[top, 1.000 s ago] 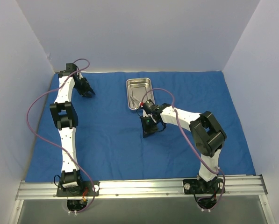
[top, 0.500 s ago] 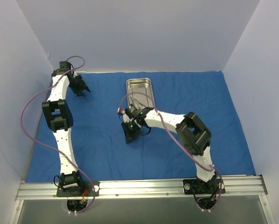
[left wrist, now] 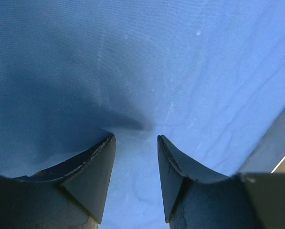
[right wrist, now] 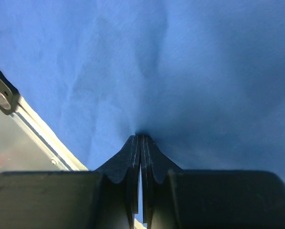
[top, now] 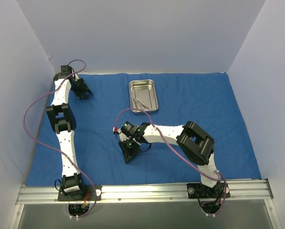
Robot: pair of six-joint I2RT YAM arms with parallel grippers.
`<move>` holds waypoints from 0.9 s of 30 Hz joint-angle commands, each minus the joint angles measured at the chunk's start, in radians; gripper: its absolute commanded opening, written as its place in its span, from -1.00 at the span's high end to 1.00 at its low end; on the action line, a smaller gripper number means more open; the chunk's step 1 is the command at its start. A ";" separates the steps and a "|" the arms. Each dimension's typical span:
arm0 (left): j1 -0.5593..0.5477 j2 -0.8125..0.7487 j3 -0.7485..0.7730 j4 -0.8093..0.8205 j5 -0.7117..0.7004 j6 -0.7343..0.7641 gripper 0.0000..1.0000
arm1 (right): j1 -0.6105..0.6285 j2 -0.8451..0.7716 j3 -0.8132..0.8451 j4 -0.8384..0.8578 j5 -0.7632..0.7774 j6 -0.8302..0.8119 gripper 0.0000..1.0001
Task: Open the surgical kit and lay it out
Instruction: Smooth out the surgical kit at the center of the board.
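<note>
You have one blue cloth (top: pixel 190 143), one steel tray (top: pixel 143 84) and a small cluster of thin silver instruments (top: pixel 141 102) in that tray, too fine and overlapped for you to count beyond at least two. You have two arms, the left arm (top: pixel 66 138) and the right arm (top: pixel 173 135), each with one pincer, so two in all: the left pincer (left wrist: pixel 135 138) and the right pincer (right wrist: pixel 141 137). Add two purple cables (top: pixel 28 112), one per arm, and one metal rail (top: pixel 142 192).
</note>
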 commanded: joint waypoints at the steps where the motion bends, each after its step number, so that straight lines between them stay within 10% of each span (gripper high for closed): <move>1: 0.018 0.004 -0.057 -0.030 -0.068 0.068 -0.06 | 0.014 -0.005 -0.028 -0.124 0.092 -0.039 1.00; 7: 0.008 -0.256 -0.137 -0.061 -0.137 0.074 -0.11 | -0.214 -0.147 0.115 -0.228 0.261 -0.033 1.00; 14: -0.058 -0.598 -0.589 0.054 -0.111 0.032 -0.20 | -0.534 -0.260 -0.091 -0.256 0.267 -0.084 1.00; 27: -0.239 -0.939 -1.352 0.313 -0.095 -0.120 -0.15 | -0.706 -0.398 -0.390 -0.248 0.315 0.054 0.98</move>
